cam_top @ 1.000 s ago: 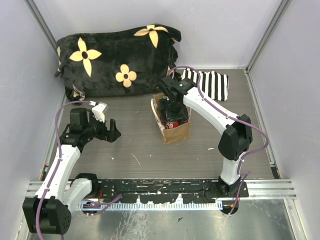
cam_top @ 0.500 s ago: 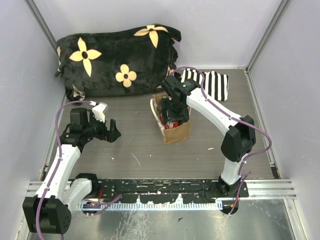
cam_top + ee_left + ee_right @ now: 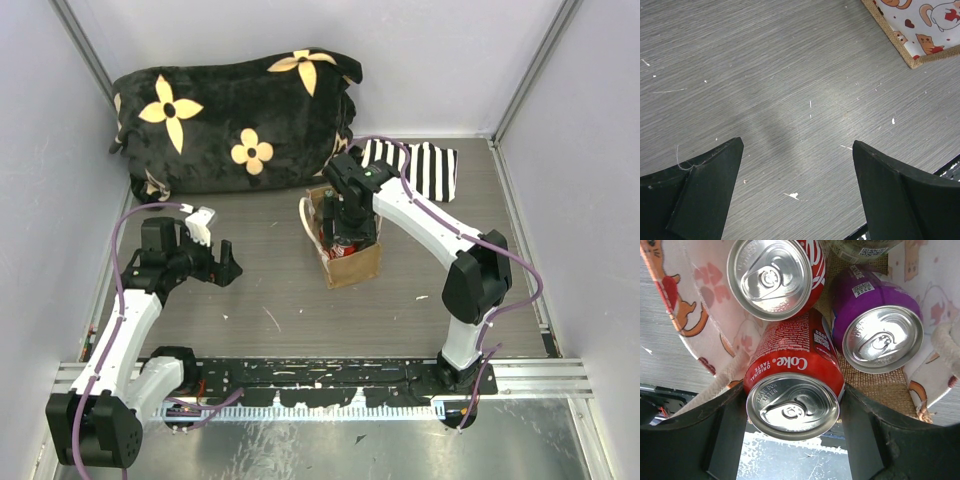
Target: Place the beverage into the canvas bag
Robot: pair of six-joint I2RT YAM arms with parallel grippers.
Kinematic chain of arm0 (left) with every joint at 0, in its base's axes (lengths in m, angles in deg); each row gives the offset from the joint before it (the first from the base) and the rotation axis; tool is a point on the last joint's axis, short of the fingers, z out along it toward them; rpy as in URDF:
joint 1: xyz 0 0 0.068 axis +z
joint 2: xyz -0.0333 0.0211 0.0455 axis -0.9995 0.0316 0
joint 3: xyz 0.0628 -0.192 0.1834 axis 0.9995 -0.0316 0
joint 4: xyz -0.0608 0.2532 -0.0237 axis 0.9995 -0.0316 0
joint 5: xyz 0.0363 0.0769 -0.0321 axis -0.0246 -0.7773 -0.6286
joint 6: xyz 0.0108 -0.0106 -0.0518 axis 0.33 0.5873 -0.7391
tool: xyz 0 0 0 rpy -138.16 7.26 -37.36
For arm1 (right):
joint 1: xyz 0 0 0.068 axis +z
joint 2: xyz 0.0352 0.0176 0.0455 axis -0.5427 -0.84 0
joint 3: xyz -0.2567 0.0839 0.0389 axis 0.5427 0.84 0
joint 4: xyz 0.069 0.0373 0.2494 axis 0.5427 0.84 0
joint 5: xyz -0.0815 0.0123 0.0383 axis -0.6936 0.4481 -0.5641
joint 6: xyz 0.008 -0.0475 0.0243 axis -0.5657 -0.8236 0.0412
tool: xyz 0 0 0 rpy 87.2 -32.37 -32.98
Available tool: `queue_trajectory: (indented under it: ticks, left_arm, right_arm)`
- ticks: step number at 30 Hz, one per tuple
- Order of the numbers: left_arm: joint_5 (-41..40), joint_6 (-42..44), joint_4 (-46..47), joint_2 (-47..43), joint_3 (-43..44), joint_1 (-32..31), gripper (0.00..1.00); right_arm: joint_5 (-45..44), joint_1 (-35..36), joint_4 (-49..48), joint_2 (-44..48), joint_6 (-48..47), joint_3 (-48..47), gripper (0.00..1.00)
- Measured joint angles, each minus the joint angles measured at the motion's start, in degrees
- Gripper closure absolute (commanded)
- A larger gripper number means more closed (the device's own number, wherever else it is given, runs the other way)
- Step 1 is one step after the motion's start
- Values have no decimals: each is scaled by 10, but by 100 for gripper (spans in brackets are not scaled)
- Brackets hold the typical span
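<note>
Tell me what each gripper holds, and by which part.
Right gripper: red Coke can, clamped by its sides near the top rim, partly inside the canvas bag. Left gripper: open, empty.

Between my matt black plastic fingers (image 3: pixel 725 440) shines a glossy metal Coke can (image 3: pixel 790 385), against the canvas bag's (image 3: pixel 880 390) rough burlap and smooth printed cloth lining.

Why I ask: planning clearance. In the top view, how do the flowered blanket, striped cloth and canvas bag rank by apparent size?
1. Flowered blanket, clearly largest.
2-3. Canvas bag and striped cloth look alike; the right arm hides part of the bag.
</note>
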Motion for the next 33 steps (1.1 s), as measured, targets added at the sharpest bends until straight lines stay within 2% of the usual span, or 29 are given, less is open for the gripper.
queue_trajectory:
  ticks: [12,13,17,20,29,33]
  left_arm:
    - [1,0,1,-1,-3,0,2]
    - [1,0,1,-1,-3,0,2]
    - [2,0,3,-1,-4,0,2]
    - [2,0,5,-1,-6,0,2]
    - [3,2,9,-1,-8,0,2]
    - [5,2,9,-1,-8,0,2]
  right_arm:
    - [-11,1,-51,0,6,63,98]
    - [-12,2,-52,0,6,64,92]
    - [-17,6,-55,0,6,65,58]
    - [-23,9,-56,0,6,65,43]
    - [-30,14,-50,-1,3,58,30]
    - [-30,14,-48,-1,3,57,29]
